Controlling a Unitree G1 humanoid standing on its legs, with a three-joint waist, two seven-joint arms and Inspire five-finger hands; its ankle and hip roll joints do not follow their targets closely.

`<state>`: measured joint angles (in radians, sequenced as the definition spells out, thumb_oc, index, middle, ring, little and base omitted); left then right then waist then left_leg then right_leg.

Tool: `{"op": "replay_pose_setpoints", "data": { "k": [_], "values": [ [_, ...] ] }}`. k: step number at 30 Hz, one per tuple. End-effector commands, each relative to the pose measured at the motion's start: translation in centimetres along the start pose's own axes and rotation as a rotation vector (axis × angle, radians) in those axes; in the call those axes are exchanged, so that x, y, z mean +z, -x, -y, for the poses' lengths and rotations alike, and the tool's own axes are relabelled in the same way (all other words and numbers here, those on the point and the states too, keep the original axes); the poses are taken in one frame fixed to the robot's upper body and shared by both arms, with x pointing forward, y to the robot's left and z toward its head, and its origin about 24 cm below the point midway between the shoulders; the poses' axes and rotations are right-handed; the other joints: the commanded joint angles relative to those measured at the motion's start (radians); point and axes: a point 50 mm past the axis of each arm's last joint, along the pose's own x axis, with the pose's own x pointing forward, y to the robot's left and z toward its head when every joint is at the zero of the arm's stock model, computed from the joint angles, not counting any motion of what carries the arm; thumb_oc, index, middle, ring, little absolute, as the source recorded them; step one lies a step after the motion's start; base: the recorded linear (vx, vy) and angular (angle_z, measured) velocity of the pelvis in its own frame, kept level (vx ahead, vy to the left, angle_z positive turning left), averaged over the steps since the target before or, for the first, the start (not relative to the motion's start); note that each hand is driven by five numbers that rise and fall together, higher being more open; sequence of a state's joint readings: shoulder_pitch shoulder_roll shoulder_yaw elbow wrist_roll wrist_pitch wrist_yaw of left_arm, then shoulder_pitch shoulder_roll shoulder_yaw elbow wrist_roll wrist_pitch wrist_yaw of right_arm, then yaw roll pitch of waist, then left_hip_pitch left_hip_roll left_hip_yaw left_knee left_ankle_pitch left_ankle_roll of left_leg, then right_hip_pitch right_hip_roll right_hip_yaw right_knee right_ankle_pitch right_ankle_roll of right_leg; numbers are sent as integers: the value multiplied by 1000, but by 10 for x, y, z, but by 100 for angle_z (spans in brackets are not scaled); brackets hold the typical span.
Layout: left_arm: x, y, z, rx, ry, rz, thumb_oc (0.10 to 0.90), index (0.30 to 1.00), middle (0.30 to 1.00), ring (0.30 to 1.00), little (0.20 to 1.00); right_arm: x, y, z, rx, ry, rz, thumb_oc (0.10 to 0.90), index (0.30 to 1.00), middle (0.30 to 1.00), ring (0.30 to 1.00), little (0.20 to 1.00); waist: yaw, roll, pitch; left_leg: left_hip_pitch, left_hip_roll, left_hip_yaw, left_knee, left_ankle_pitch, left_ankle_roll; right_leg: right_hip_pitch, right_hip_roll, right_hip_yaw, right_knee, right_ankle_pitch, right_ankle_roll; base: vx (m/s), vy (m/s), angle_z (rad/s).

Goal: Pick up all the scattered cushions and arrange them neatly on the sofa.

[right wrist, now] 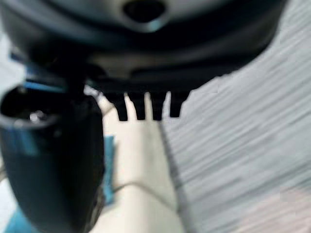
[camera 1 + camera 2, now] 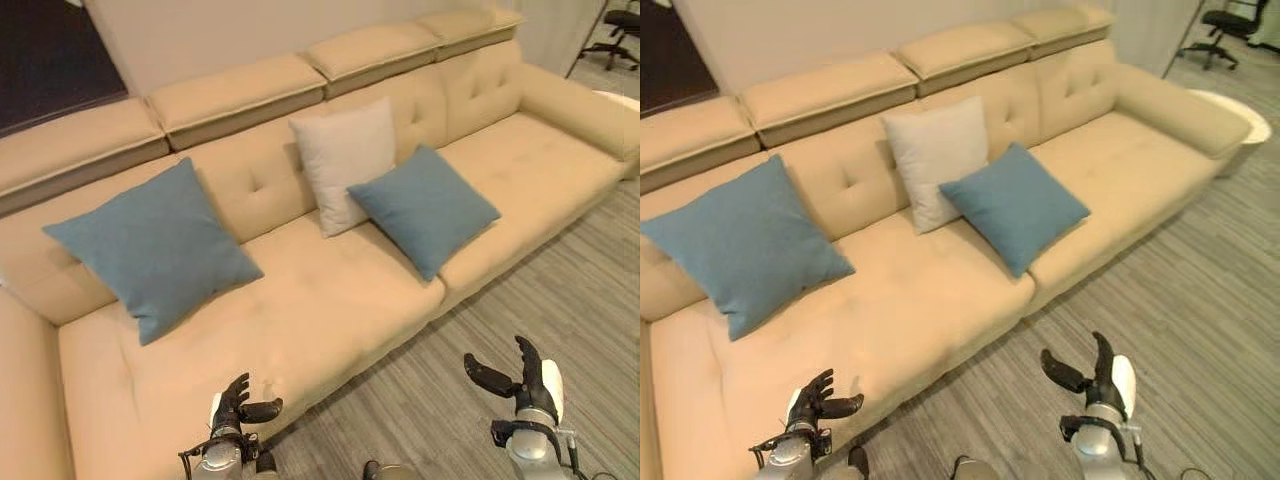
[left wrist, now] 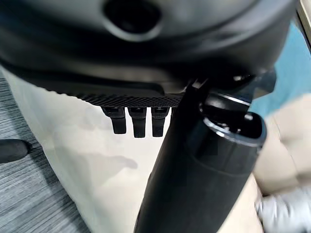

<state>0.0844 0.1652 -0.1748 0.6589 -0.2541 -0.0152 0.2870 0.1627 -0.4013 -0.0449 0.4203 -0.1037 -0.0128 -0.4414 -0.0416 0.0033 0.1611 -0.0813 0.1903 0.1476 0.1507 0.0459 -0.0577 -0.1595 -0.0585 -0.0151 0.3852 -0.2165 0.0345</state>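
beige upholstery covers the long sofa in the left eye view, tufted on the backrest, with blocky headrest sections along the top. three square cushions sit on it: a large blue cushion propped at the left, a white cushion upright against the back, and a smaller blue cushion leaning on the white one's lower corner, tipped diamond-wise. the left hand hovers low over the seat's front edge, fingers loosely spread and empty. the right hand hangs above the grey striped floor, thumb and fingers apart, also holding nothing.

the right eye view gives the same layout; a pale round table sits past the sofa's far arm and an office chair stands beyond it.

the left wrist view looks past straight, relaxed fingers onto smooth cream seat fabric, nothing between them.

the right wrist view shows fingers extended over the sofa's edge and floor, nothing in hand.

risk, as i judge it: the smaller blue cushion rests slanted near a seat seam and could slide forward if nudged; soft, slack fabric may also slip from a shallow pinch at a corner.
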Motion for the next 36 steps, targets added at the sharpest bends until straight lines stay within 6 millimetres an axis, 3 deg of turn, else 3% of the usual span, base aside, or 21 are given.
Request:
{"op": "replay_pose_setpoints", "data": {
  "k": [1,2,5,7,11,12,13,14,15,16,17,18,22,25,28,30,32,34,36],
  "values": [
    [40,-6,-6,21,17,179,800,900,900,900,900,42,-12,13,-103,-64,188,800,900,900,900,900,-5,-43,13,-82,-127,-141,99,-123,16,128,10,39,-213,95,39,-168,-38,-99],
    [39,-4,0,0,11,182,800,900,900,900,900,46,-14,10,-81,-67,207,800,900,900,900,900,-5,-37,14,-50,-179,-262,95,-163,19,112,34,106,-217,111,38,-102,2,-82],
    [32,-2,5,-23,2,167,800,900,900,900,900,52,-16,5,-41,-36,233,800,900,900,900,900,3,-16,1,-8,-269,-435,103,-208,27,89,79,243,-231,136,40,-71,69,-178],
    [30,0,8,-51,-11,164,800,900,900,900,900,51,-16,6,-28,-17,233,800,900,900,900,900,-14,1,-10,2,-279,-430,84,-207,36,70,90,290,-229,152,53,-54,129,-138],
    [20,1,11,-74,-24,129,800,900,900,900,900,46,-15,0,17,17,216,800,900,900,900,900,-34,34,-7,44,-260,-331,2,-195,61,10,102,341,-172,161,85,-95,159,-87],
    [20,1,10,-77,-31,130,800,900,900,900,900,46,-15,-3,31,28,217,800,900,900,900,900,-32,42,3,53,-250,-294,-15,-197,68,-14,93,307,-158,166,92,-163,84,-134],
    [22,0,10,-76,-28,137,800,900,900,900,900,49,-14,-6,43,36,228,800,900,900,900,900,-23,50,10,55,-240,-259,-37,-188,71,-45,61,226,-150,180,94,-175,52,-153],
    [25,-1,8,-71,-17,146,800,900,900,900,900,51,-14,-9,49,38,238,800,900,900,900,900,-19,62,17,59,-229,-227,-52,-180,72,-65,14,105,-133,177,97,-129,23,-150],
    [25,-1,8,-71,-17,146,800,900,900,900,900,51,-14,-9,49,38,238,800,900,900,900,900,-20,62,17,59,-229,-227,-52,-180,72,-65,14,104,-133,177,97,-157,46,-140],
    [25,0,6,-66,4,150,800,900,900,900,900,52,-11,-14,66,34,247,800,900,900,900,900,-14,85,21,72,-205,-155,-74,-171,75,-70,-66,-87,-112,156,77,-94,37,-101],
    [25,0,6,-66,4,149,800,900,900,900,900,52,-11,-14,66,35,246,800,900,900,900,900,-16,85,22,74,-205,-157,-76,-170,75,-68,-66,-89,-111,155,77,-145,19,-131],
    [22,0,2,-57,12,138,800,900,900,900,900,50,-9,-15,74,42,240,800,900,900,900,900,-17,97,16,83,-186,-99,-88,-169,81,-46,-96,-132,-113,141,72,-51,-34,-104],
    [13,2,0,-45,35,103,800,900,900,900,900,46,-7,-12,81,48,225,800,900,900,900,900,-10,107,-8,99,-177,-34,-115,-168,80,16,-119,-117,-176,156,101,1,-52,-97],
    [11,2,2,-45,48,87,800,900,900,900,900,42,-7,-10,86,52,206,800,900,900,900,900,-5,108,-28,98,-164,3,-134,-153,65,22,-108,-117,-239,173,118,69,-136,-57],
    [11,1,4,-45,51,79,800,900,900,900,900,41,-7,-8,81,47,202,800,900,900,900,900,-12,110,-28,100,-150,5,-143,-144,52,26,-94,-104,-249,171,116,73,-157,-35],
    [13,-2,13,-57,35,71,800,900,900,900,900,39,-6,-2,58,23,194,800,900,900,900,900,-29,106,-21,96,-124,-10,-132,-134,24,39,-72,-101,-268,163,101,91,-344,-7],
    [16,-2,18,-69,55,75,800,900,900,900,900,33,-5,0,47,0,173,800,900,900,900,900,-35,90,-9,71,-80,-11,-32,-142,0,72,-42,-101,-295,145,71,85,-376,38],
    [19,-3,21,-82,55,78,800,900,900,900,900,35,-8,3,33,-11,172,800,900,900,900,900,-25,79,24,9,-53,-32,135,-89,-13,107,-32,-99,-308,144,48,23,-234,22],
    [19,-3,22,-83,61,73,800,900,900,900,900,37,-10,4,31,-19,171,800,900,900,900,900,-19,73,30,-22,-55,-42,185,-61,-14,110,-33,-103,-314,149,37,39,-143,-13]
  ]
}}
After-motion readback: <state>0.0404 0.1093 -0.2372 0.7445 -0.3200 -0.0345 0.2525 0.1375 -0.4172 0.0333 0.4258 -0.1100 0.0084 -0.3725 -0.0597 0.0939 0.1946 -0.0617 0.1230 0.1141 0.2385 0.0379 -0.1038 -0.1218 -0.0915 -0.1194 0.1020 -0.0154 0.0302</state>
